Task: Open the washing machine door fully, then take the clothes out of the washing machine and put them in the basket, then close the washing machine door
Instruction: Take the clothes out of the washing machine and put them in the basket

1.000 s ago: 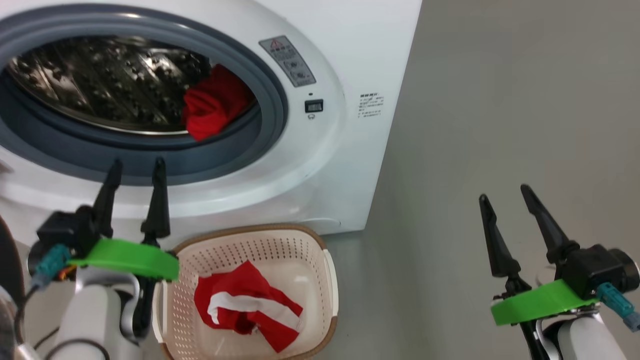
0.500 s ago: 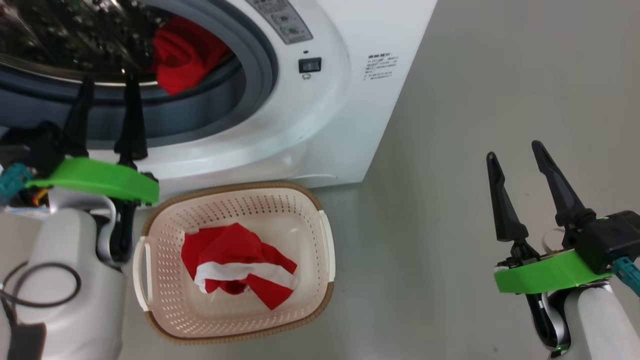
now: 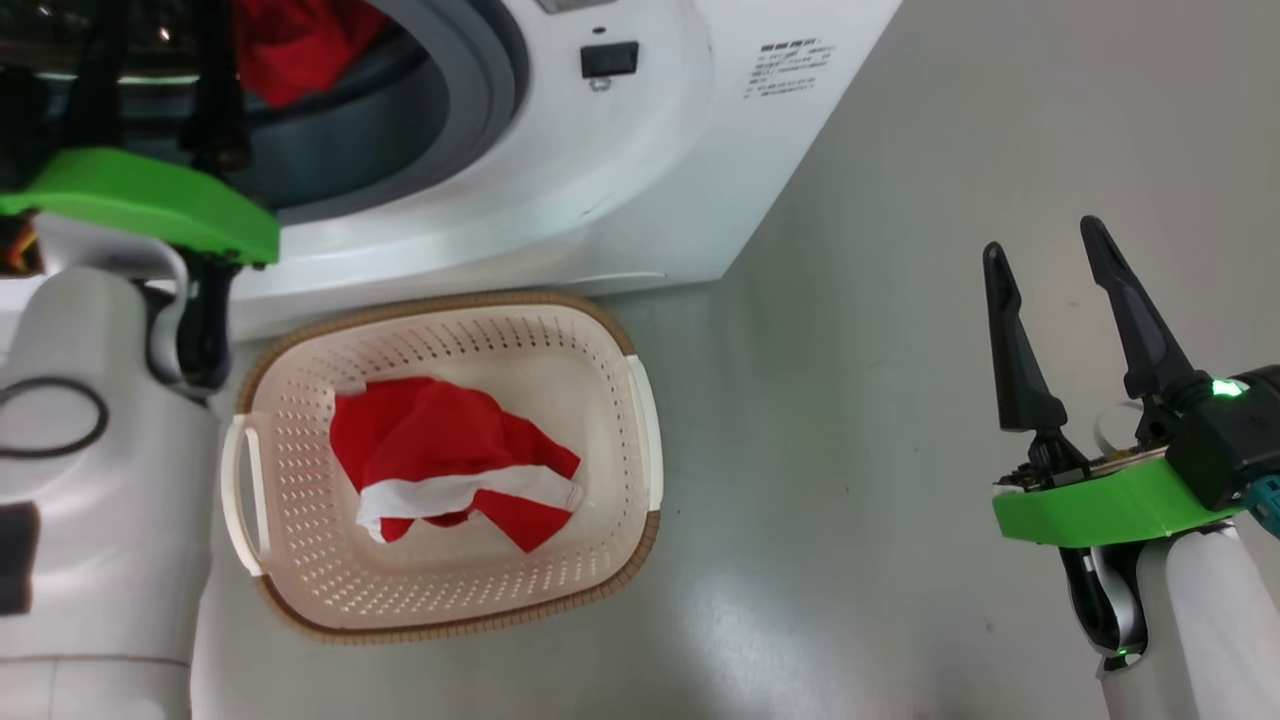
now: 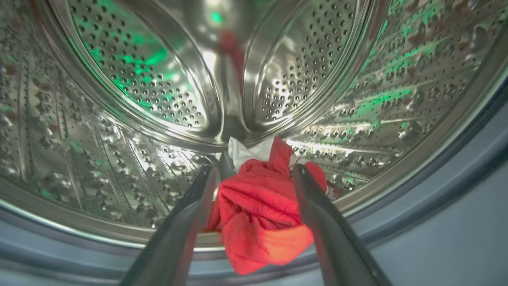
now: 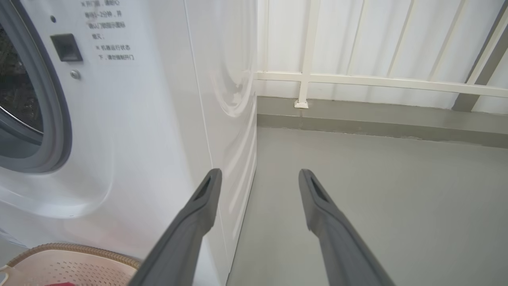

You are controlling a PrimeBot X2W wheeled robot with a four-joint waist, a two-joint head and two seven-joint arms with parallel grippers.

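The washing machine (image 3: 640, 180) is a smooth white box, glossy on its curved front, with a thick grey rubber ring (image 3: 495, 75) round its mouth. Inside, the steel drum (image 4: 119, 79) shines like a mirror, dotted all over with small holes and crossed by raised ribs. A soft red garment (image 4: 258, 214), crumpled into a lump with a scrap of white at its top, lies at the front of the drum and droops over the lip toward the ring. The left gripper (image 4: 254, 171) reaches into the mouth with its two long dark fingers spread wide, one on each side of that lump. I can't tell whether they touch the cloth, but they aren't pinching it.

On the dull grey floor (image 3: 900, 400), just in front of the foot of the machine, sits the basket (image 3: 440, 300). It is a rounded rectangle of cream plastic pierced with rows of holes, with a brown woven-look rim and pale handles at the sides. A second garment (image 3: 450, 460), red with a white band, lies rumpled on its bottom.

The right gripper (image 3: 1041, 240) hangs over bare floor, well off to the right of the basket, its tapered fingers apart with nothing between them. Beyond it a white railing (image 5: 357, 79) runs along the wall
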